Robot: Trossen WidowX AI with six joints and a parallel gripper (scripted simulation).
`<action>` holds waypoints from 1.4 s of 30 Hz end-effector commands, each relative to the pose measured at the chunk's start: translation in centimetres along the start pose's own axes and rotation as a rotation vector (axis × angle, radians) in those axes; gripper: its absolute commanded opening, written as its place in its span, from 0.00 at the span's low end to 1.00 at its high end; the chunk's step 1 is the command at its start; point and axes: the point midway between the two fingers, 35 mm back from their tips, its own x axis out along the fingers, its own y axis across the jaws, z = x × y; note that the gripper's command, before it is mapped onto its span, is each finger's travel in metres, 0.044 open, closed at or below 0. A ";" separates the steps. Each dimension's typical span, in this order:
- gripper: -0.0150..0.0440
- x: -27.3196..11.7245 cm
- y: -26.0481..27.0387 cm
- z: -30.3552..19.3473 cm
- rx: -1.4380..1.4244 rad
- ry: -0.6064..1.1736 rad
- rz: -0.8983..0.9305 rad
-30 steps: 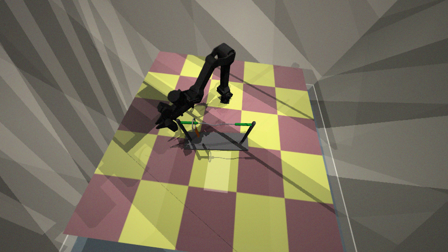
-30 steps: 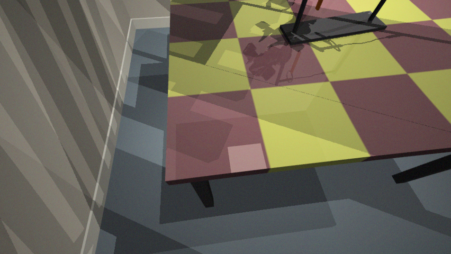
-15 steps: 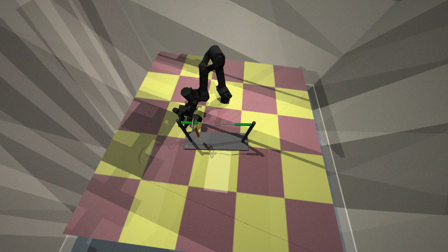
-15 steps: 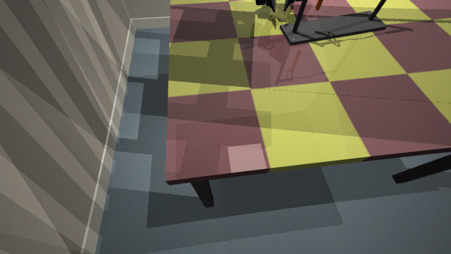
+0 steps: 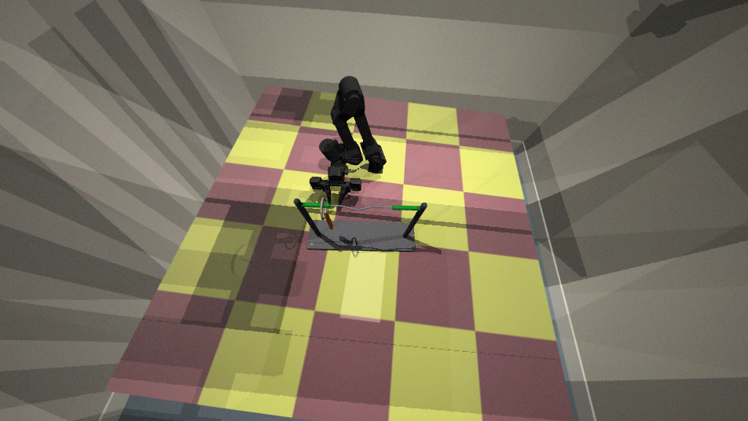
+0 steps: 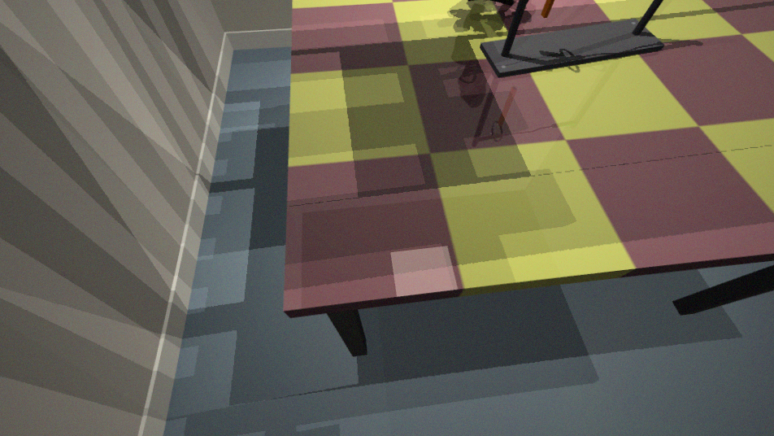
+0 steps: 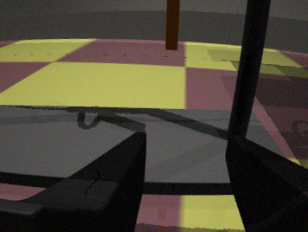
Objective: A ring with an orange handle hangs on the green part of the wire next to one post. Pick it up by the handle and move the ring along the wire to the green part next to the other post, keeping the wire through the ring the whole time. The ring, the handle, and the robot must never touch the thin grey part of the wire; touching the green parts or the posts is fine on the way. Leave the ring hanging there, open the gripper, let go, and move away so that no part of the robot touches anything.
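The ring (image 5: 321, 210) hangs on the left green part (image 5: 309, 205) of the wire, beside the left post (image 5: 309, 219) (image 6: 515, 27) (image 7: 252, 65). Its orange handle (image 5: 329, 221) (image 6: 546, 7) (image 7: 172, 26) points down; the wrist view shows its lower end above and beyond the fingertips. My gripper (image 5: 335, 203) (image 7: 186, 144) is partly open and empty, on the arm's side of the wire. In the top view its tips show close to the wire; I cannot tell the gap. The ring is outside the wrist view.
The thin grey wire (image 5: 357, 208) runs bent to the right green part (image 5: 406, 207) at the right post (image 5: 415, 221) (image 6: 647, 15). Both posts stand on a dark base plate (image 5: 382, 229) (image 6: 623, 33) (image 7: 186, 166). The arm stands behind it on the checkered table (image 5: 434, 292) (image 6: 623, 108).
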 end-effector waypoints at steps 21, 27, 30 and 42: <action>0.53 4.7 0.2 5.2 -0.009 -0.008 0.007; 0.53 5.6 0.1 5.2 -0.010 -0.008 0.007; 0.53 6.0 0.0 5.2 -0.010 -0.008 0.007; 0.53 7.8 0.0 5.3 -0.011 -0.008 0.007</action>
